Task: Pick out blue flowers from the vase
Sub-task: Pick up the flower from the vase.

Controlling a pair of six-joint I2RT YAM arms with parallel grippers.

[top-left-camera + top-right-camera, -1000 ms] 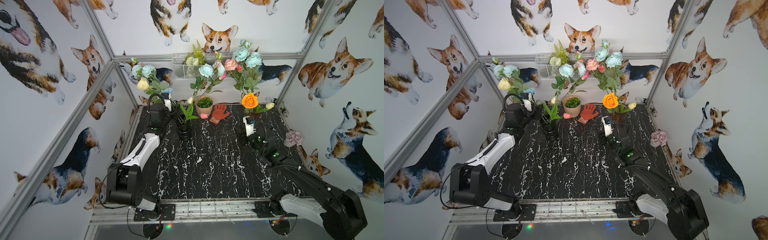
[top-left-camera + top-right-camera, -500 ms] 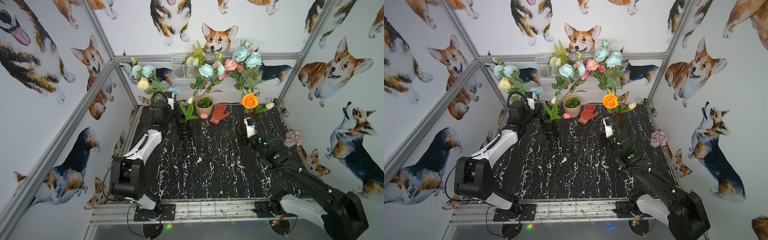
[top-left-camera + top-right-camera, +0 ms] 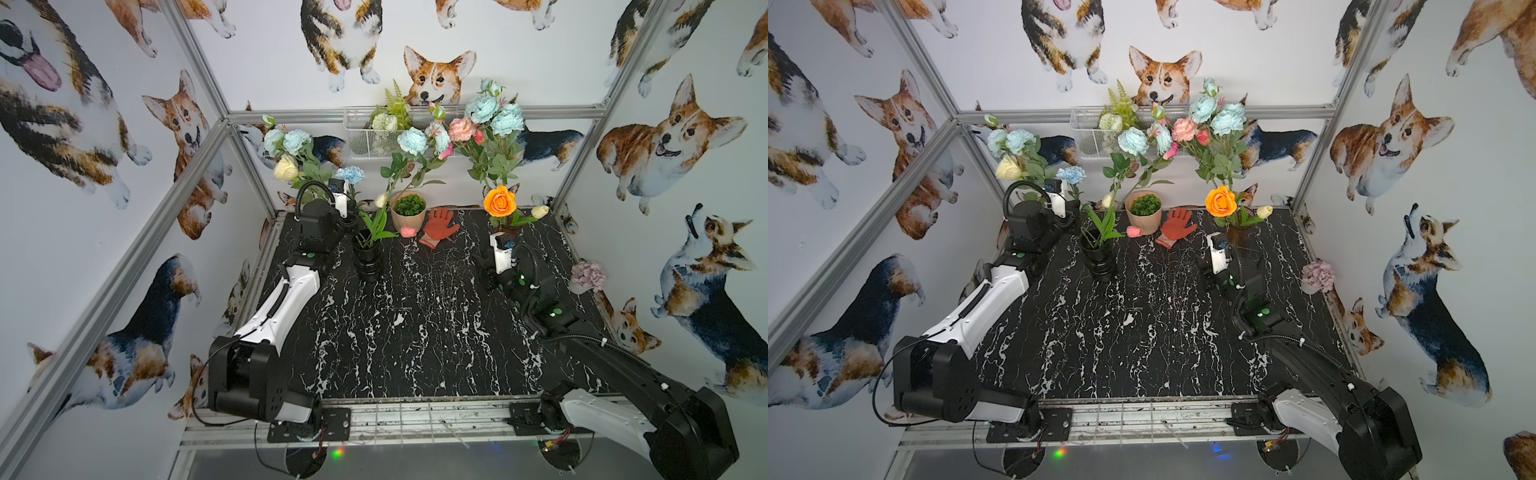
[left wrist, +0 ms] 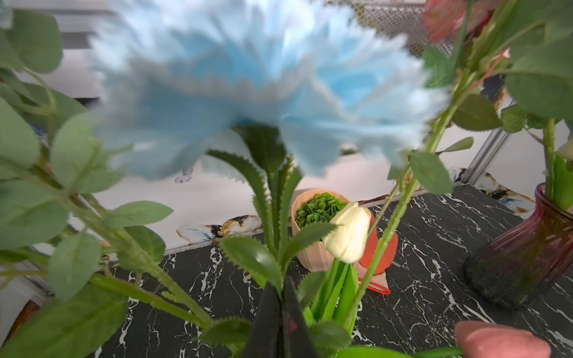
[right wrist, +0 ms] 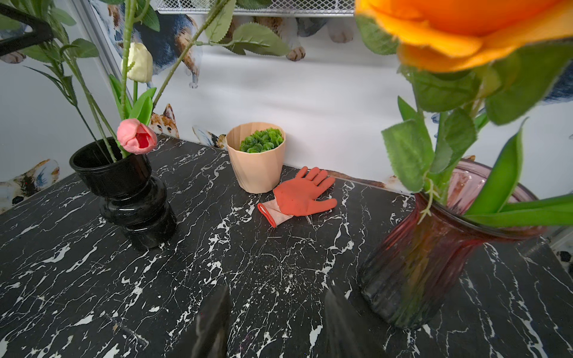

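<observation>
I read the scene from the base rail outward.

1. The black marbled desk (image 3: pixel 415 332) carries both arms.
2. The right tool (image 5: pixel 277 325) hovers over the desk near the red glass vase (image 5: pixel 434 254). Its jaws are released, and nothing lies between them.
3. The black vase (image 3: pixel 368 257) stands left of centre. It holds a white tulip (image 4: pixel 348 235), a pink tulip (image 5: pixel 136 136) drooping over its rim, and a long leaning stem topped by two aqua-blue blooms (image 3: pixel 412 140).
4. The left tool (image 4: pixel 280 313) is raised just beside the black vase, on its left. The jaws are clenched on the thin green stem of the periwinkle-blue bloom (image 3: pixel 350 174), below its serrated leaves. The bloom stands directly above the tool. The lower stem is hidden, so I cannot tell whether it reaches into the vase.
5. Farther back, a peach pot (image 3: pixel 408 212) of green succulent and a red glove (image 3: pixel 440 226) sit on the desk, touching.
6. The red glass vase holds an orange rose (image 3: pixel 500 201) low down. Above it rises an aqua-blue cluster (image 3: pixel 494 114) mixed with pink blooms (image 3: pixel 461 129).
7. Behind the left arm, more aqua-blue blooms (image 3: pixel 291 141) stand with a cream rose (image 3: pixel 286 168). Their container is hidden.
8. A wire basket (image 3: pixel 361 137) hangs on the rear wall.
</observation>
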